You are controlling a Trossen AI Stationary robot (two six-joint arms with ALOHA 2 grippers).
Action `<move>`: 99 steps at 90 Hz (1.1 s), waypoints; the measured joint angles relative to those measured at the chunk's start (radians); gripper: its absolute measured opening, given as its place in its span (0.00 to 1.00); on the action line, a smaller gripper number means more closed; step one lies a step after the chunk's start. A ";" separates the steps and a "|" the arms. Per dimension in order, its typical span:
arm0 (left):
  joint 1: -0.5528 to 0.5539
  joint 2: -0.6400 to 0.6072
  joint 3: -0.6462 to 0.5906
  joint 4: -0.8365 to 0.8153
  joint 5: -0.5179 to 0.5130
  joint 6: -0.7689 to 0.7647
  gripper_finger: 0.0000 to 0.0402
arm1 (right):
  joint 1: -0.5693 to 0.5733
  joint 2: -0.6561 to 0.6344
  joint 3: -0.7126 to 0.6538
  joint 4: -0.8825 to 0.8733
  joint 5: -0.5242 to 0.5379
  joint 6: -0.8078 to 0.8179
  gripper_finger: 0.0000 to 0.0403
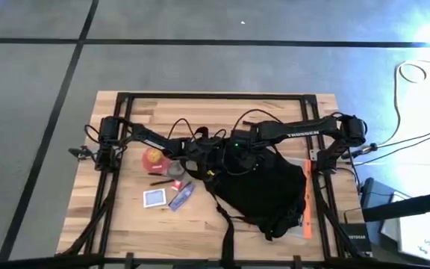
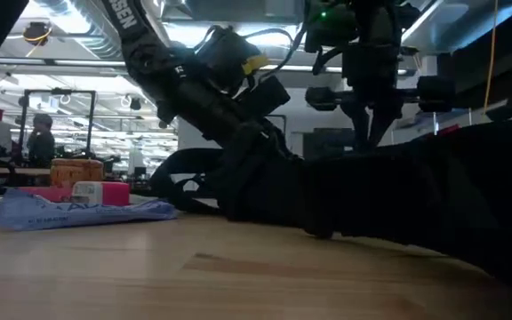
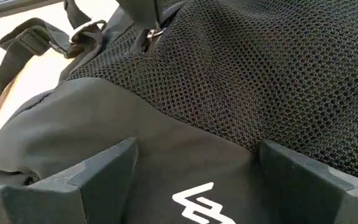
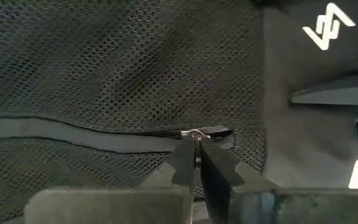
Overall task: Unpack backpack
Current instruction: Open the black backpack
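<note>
Backpack [image 1: 263,187] lower centre-right on desk [image 1: 125,224]. Right gripper [image 4: 197,152] fingers pinched on zipper pull [image 4: 194,133], zipper line running sideways across frame. Left gripper [image 3: 194,165] fingers wide, pressing fabric just beside.

backpack [image 3: 241,81]: matt black cloth, coarse mesh panel | zipper pull [image 4: 194,133]: shiny metal | table [image 1: 125,217]: pale smooth wood

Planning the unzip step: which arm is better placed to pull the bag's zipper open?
Right. Its hand is shut on the small metal zipper pull of the large black fabric backpack; the left hand rests open on the fabric.
</note>
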 joint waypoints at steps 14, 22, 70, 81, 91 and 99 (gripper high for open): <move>0.000 0.000 0.000 -0.003 -0.004 -0.007 0.80 | 0.034 0.000 0.000 -0.011 0.000 0.009 0.00; 0.000 0.000 0.000 -0.003 -0.004 -0.007 0.80 | 0.056 0.000 0.000 -0.014 0.000 0.034 0.00; 0.001 0.000 -0.001 -0.001 -0.006 -0.012 0.80 | 0.130 -0.075 -0.002 -0.111 0.003 0.229 0.00; 0.001 0.000 -0.002 0.000 -0.007 -0.013 0.80 | 0.134 -0.102 -0.002 -0.118 -0.011 0.298 0.00; 0.001 0.000 -0.002 0.001 -0.007 -0.014 0.80 | 0.140 -0.105 -0.002 -0.139 -0.031 0.359 0.00; 0.001 0.000 -0.002 0.001 -0.007 -0.016 0.80 | 0.153 -0.105 -0.019 -0.145 -0.040 0.377 0.00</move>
